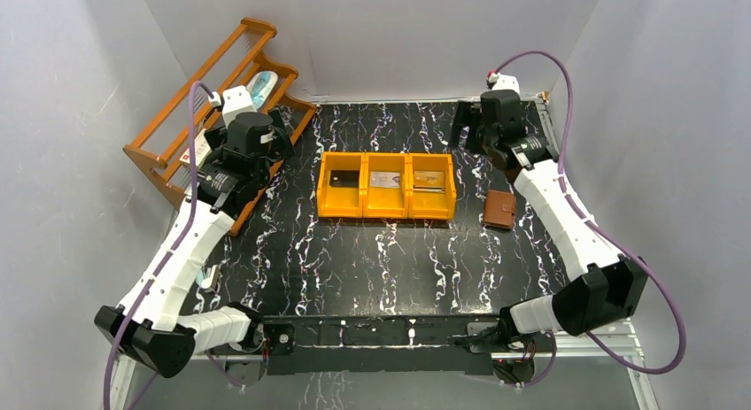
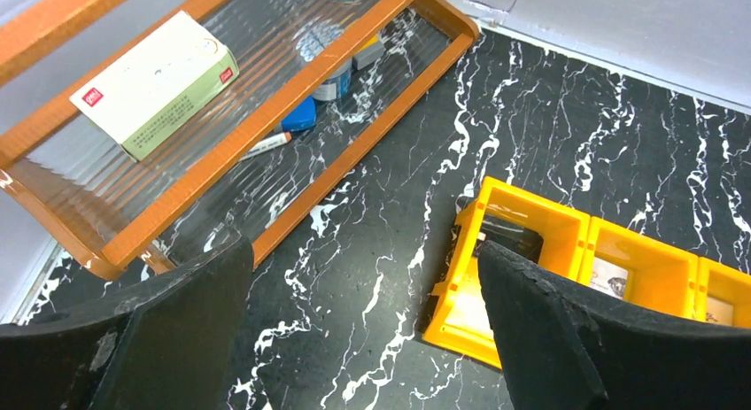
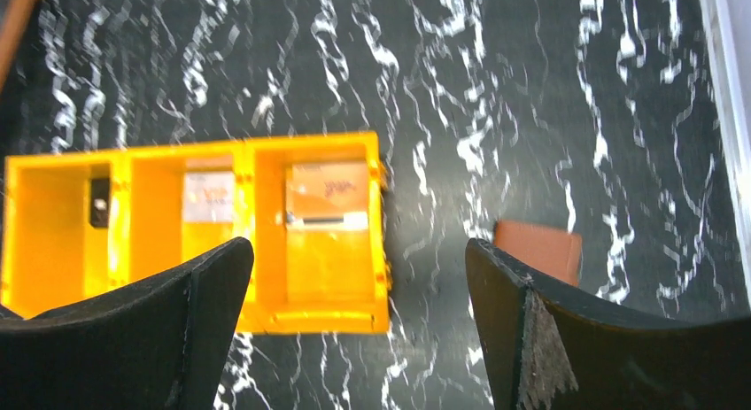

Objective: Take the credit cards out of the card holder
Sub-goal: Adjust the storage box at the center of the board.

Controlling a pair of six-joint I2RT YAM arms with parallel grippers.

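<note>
With left gripper (image 2: 363, 251) and right gripper (image 3: 356, 251) spread wide and empty, the closed card holder (image 1: 499, 209) (three o'clock of the orange bin (image 1: 387, 212)) could be shoved away if pinched unbraced.

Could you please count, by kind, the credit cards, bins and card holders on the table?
Credit cards: 3 (black card, silvery-grey card, tan card, one in each bin compartment)
Orange three-compartment bin: 1
Brown card holder: 1
Total: 5
</note>
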